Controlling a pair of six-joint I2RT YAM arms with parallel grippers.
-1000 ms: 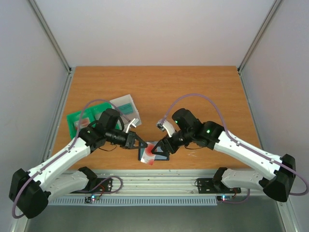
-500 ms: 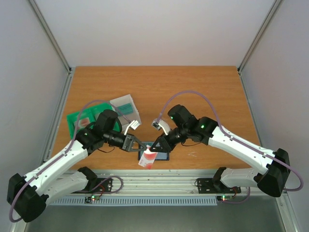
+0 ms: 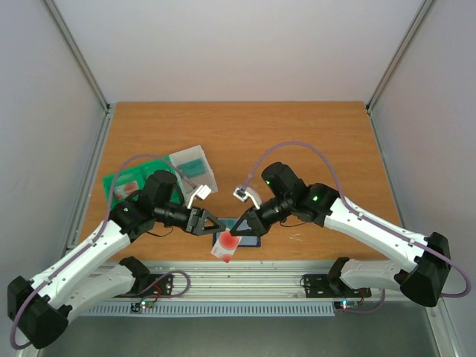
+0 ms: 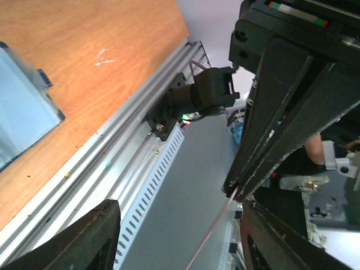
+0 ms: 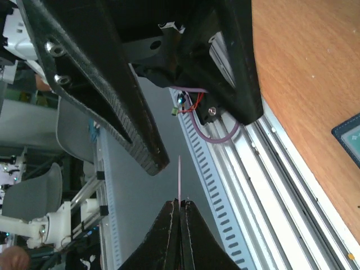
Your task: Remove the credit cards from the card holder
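A pale credit card with a red mark (image 3: 226, 245) hangs over the card holder, and my right gripper (image 3: 238, 231) is shut on its upper end. In the right wrist view the card (image 5: 179, 179) shows edge-on, rising from the shut right gripper (image 5: 180, 202). My left gripper (image 3: 214, 224) stands open just left of it. From the left wrist the card (image 4: 216, 236) is a thin pink line between the open left gripper's (image 4: 180, 225) fingers, touching neither. The dark card holder (image 3: 249, 241) lies flat under the right gripper, its grey-blue inside (image 4: 22, 112) facing up.
A green bin (image 3: 121, 184) and a white bin (image 3: 192, 165) holding a teal card stand behind the left arm. The aluminium rail (image 3: 245, 277) runs along the table's front edge, right below both grippers.
The right gripper has shut on the red-marked card. The left gripper, shut before, has opened and let it go. The card has shifted slightly left and towards the front.
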